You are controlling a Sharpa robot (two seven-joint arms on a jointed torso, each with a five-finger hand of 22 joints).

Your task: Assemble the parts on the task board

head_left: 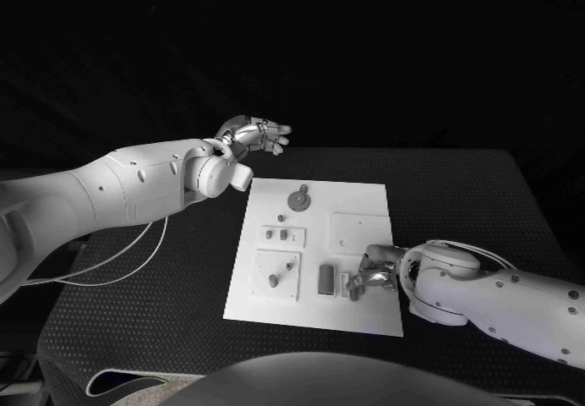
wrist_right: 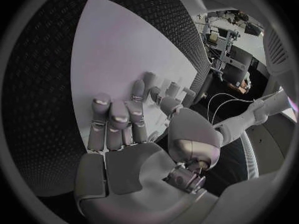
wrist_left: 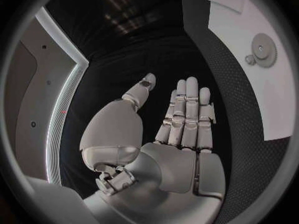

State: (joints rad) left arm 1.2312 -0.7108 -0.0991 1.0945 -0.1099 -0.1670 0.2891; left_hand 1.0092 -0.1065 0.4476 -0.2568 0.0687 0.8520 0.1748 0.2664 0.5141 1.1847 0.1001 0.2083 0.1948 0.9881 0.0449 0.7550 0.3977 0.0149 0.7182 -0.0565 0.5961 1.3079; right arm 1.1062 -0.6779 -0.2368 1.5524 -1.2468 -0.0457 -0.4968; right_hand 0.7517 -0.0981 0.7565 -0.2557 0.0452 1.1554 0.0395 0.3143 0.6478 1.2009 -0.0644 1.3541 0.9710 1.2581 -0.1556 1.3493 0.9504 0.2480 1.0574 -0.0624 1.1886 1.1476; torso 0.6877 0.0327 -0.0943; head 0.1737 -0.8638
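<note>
Black, finely dimpled tabletop spreads under everything, matte and grainy. On its middle lies the task board, a flat white rectangular plate with smooth faces and a few raised square panels. White glossy shells cover both arms. The left hand, silver and segmented, hangs above the tabletop beyond the board's far left corner, well apart from the parts; in the left wrist view its fingers stand straight and side by side, the thumb apart, holding nothing. The right hand sits low over the board's near right area, among the parts; in the right wrist view its fingers curl over the white plate. Whether it touches or pinches a part, I cannot tell. Near the board's far end lies a round toothed gear, grey. Closer in stands a dark oblong block, just beside the right hand.
</note>
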